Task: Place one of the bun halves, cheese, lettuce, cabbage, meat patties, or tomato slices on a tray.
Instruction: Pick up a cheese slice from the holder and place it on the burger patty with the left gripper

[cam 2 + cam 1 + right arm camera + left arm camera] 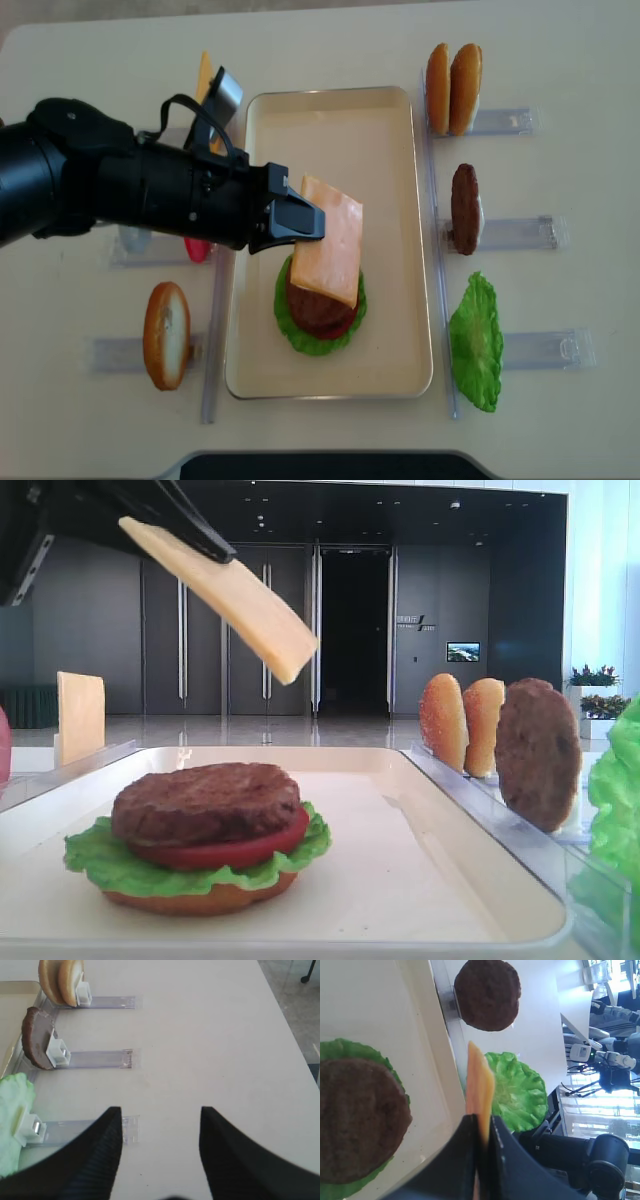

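My left gripper (pixel 300 218) is shut on one edge of a pale orange cheese slice (pixel 330 255), which hangs tilted in the air over the cream tray (pixel 390 150). In the left wrist view the cheese (pixel 481 1090) shows edge-on between the black fingers (pixel 465 1160). Below it on the tray stands a stack with a meat patty (pixel 205 800) on top, then a tomato slice (pixel 240 850), lettuce (pixel 100 865) and a bun half (pixel 200 898). My right gripper (pixel 161 1115) is open over bare table with nothing in it.
Clear racks flank the tray. On the right they hold two bun halves (pixel 452 88), a patty (pixel 465 208) and a lettuce leaf (pixel 476 342). On the left are a second cheese slice (pixel 204 75), a tomato slice (pixel 198 250) and a bun half (pixel 166 334).
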You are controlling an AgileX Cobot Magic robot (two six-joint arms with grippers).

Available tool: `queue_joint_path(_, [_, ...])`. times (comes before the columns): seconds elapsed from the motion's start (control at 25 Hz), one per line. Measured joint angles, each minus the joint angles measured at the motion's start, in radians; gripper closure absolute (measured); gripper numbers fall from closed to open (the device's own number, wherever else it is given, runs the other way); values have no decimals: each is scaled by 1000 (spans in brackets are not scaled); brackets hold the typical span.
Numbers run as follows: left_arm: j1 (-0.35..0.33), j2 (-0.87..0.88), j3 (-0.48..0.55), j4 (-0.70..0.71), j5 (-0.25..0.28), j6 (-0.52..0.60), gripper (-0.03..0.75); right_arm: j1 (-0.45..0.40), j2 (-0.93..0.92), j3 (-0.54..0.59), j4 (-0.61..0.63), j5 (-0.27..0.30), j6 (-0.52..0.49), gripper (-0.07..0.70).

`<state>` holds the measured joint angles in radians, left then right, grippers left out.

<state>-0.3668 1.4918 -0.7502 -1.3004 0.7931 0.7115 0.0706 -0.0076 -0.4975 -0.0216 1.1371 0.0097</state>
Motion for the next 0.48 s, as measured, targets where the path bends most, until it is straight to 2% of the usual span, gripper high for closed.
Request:
queue_joint_path(0.16, [1,0,44,-21,-22,53,690,0,0,0,0,0,0,262])
queue_joint_path(0.32, [9,0,94,-129,-30,177,690,0,0,0,0,0,0,262])
queue_joint_path(0.4, [31,0,115,-178,-18,232,690,0,0,0,0,0,0,262])
queue_joint_path(0.48, [69,2,133,-211,18,274,690,0,0,0,0,0,0,262])
